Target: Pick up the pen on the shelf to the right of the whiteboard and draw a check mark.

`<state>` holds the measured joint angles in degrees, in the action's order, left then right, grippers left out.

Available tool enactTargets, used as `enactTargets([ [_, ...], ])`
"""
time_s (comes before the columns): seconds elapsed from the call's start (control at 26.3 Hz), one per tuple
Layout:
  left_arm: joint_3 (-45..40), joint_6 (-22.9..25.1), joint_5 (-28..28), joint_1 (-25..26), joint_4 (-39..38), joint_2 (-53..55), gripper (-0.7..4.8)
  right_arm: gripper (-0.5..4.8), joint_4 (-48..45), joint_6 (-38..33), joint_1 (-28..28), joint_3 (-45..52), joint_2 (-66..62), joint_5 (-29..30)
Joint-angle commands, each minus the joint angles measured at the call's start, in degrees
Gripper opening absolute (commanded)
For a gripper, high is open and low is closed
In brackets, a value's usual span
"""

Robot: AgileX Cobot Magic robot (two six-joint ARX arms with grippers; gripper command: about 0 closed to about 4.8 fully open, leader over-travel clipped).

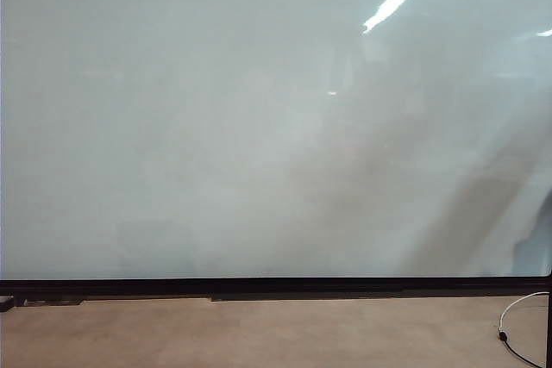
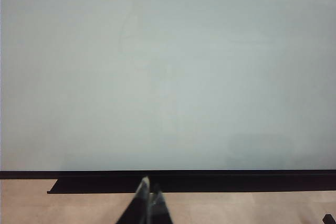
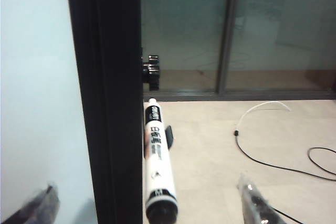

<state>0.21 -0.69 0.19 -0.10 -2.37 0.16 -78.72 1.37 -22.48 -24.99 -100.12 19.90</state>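
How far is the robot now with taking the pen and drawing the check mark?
Nothing is finished: the whiteboard has no mark. In hand: the open right gripper sits around the pen, not gripping it. The left gripper is shut. Grasping and drawing remain.

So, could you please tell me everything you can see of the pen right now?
The pen shows only in the right wrist view: a slim white plastic-looking marker with black printed lettering, a dark band and a black end nearest the camera. It lies lengthwise right beside the whiteboard's black frame, on a small dark holder. The right pincer hangs open, one finger on each side of it, not touching it.
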Motion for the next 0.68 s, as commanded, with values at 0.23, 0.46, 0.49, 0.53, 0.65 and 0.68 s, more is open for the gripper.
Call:
enactTargets([
  [0.23, 0.17, 0.24, 0.02, 0.00, 0.74, 0.02, -0.04, 4.79, -0.85, 0.15, -1.40, -5.25, -4.98, 4.83],
  [0.46, 0.17, 0.24, 0.00, 0.00, 0.72, 0.02, -0.04, 4.79, -1.29, 0.48, -4.00, -7.39, -7.50, 10.27],
  [0.49, 0.17, 0.24, 0.00, 0.00, 0.72, 0.02, -0.04, 4.79, -1.27, 0.57, -4.37, -7.61, -7.54, 10.80],
  [0.53, 0.17, 0.24, 0.02, 0.00, 0.72, 0.02, -0.04, 4.79, -1.18, 0.55, -4.70, -8.00, -7.69, 11.32],
  [0.65, 0.17, 0.24, 0.00, 0.00, 0.72, 0.02, -0.04, 4.79, -0.72, 0.52, -5.03, -8.94, -7.78, 12.59],
  [0.68, 0.15, 0.24, 0.02, 0.00, 0.72, 0.02, -0.04, 4.79, -0.48, 0.55, -5.03, -9.27, -7.78, 12.98],
])
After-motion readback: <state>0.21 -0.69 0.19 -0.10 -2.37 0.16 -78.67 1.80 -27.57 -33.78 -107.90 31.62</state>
